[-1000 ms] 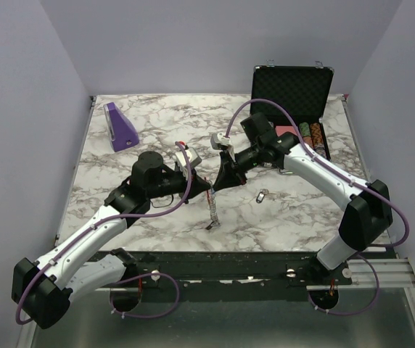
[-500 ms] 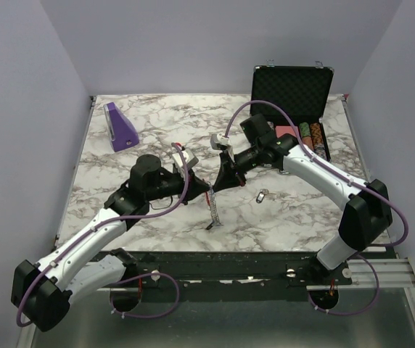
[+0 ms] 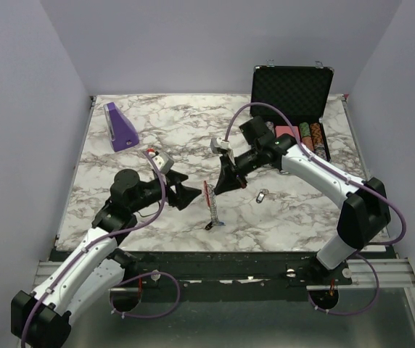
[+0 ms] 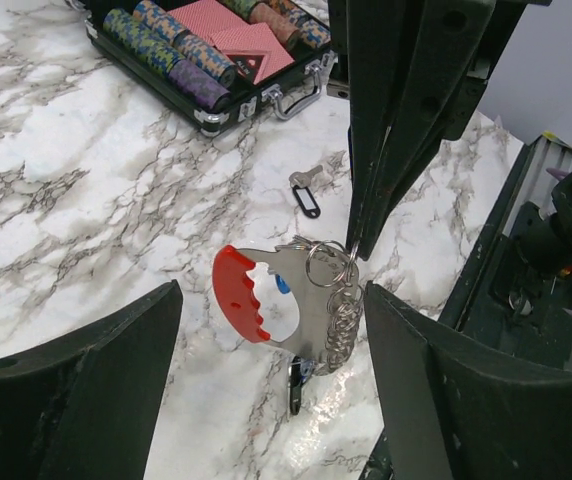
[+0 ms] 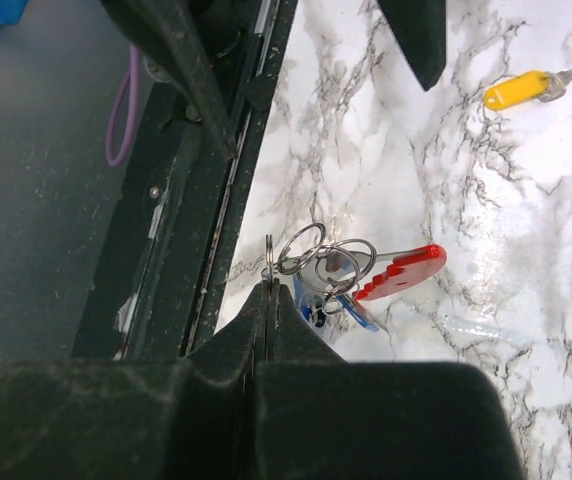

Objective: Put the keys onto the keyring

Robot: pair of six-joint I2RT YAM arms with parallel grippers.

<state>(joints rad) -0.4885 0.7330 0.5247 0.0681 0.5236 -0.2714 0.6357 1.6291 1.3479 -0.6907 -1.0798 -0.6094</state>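
- The keyring (image 3: 208, 197) is pinched by the closed right gripper (image 3: 220, 190), its long axis far-to-near.
- The left gripper (image 3: 190, 194) is spread wide, empty, just left.

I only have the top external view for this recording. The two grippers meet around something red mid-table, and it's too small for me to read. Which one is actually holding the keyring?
Observer: The right gripper. Its wrist view shows it shut on the keyring, pinching it at the metal end.
Operator: And the left one?
Observer: The left gripper is open, with both fingers to the left of the red clip and clear of it.
Operator: Any keys on it already?
Observer: Blue key heads show just under the rings.
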